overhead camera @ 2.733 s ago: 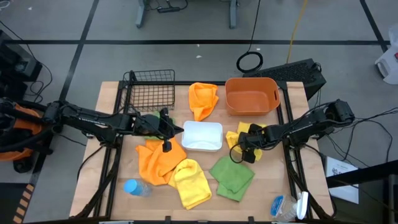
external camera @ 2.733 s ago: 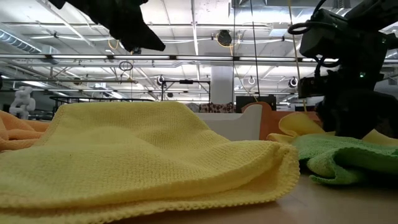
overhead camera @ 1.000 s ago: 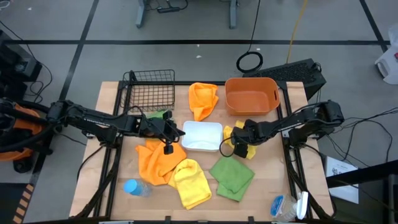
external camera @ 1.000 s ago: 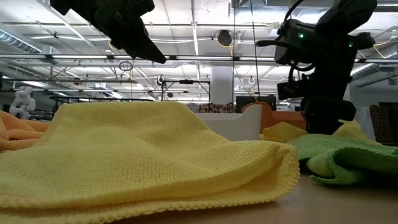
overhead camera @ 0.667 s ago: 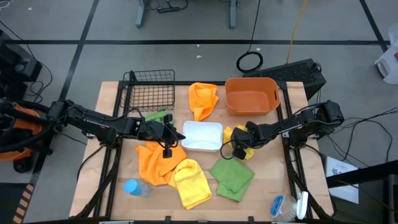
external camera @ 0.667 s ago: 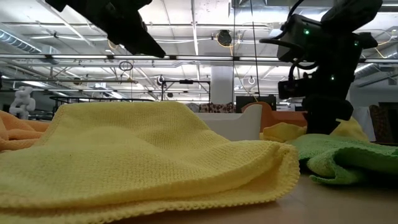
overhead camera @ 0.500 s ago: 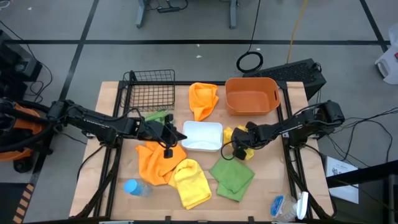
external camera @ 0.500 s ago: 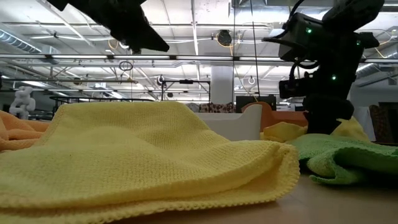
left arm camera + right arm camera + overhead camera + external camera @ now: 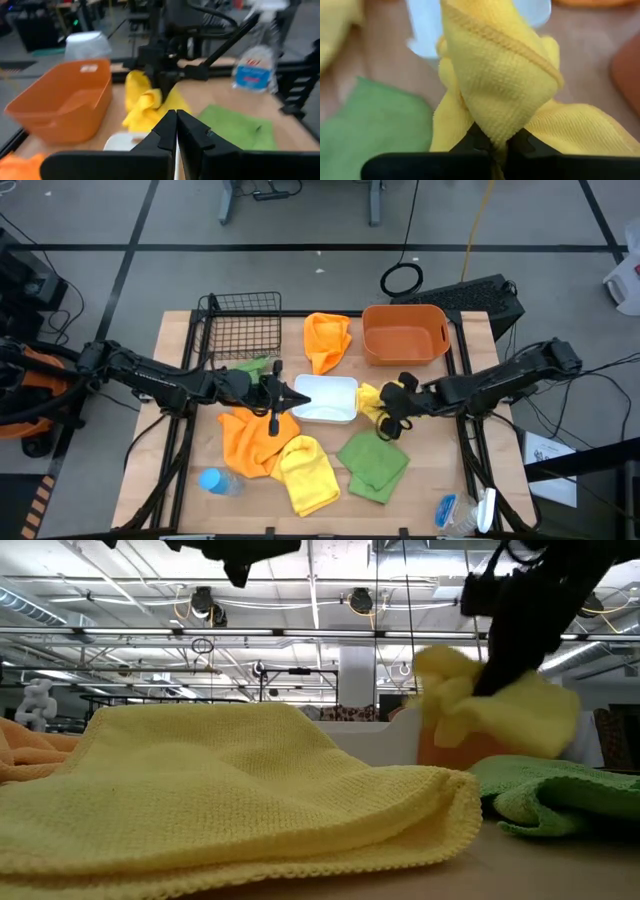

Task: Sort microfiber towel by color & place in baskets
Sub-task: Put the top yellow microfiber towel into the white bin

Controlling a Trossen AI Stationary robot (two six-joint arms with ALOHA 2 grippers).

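My right gripper (image 9: 396, 412) is shut on a yellow towel (image 9: 374, 402) just right of the white tray (image 9: 325, 412); in the low view the towel (image 9: 490, 705) hangs in the air. My left gripper (image 9: 276, 398) is shut and empty above the tray's left edge. On the table lie a second yellow towel (image 9: 308, 472), a green towel (image 9: 375, 464), an orange towel (image 9: 252, 438), another orange towel (image 9: 328, 340) at the far middle, and a green towel (image 9: 252, 367) beside the black wire basket (image 9: 240, 325). The orange tub (image 9: 405, 332) stands at the far right. My right gripper pinches a bunched fold of the yellow towel (image 9: 492, 127) between its two fingers (image 9: 472, 140). The towel is lifted clear of the table and hangs crumpled below the gripper (image 9: 495, 720), in front of the orange tub.
A blue bottle (image 9: 215, 480) lies near the front left edge. A spray bottle (image 9: 462, 510) lies at the front right corner. The wood shows bare between the tray and the tub.
My right gripper has risen with the yellow towel, which was resting on the table beside the green towel and now hangs clear of it. My left gripper has gone up and a little toward the table's right edge, staying shut.
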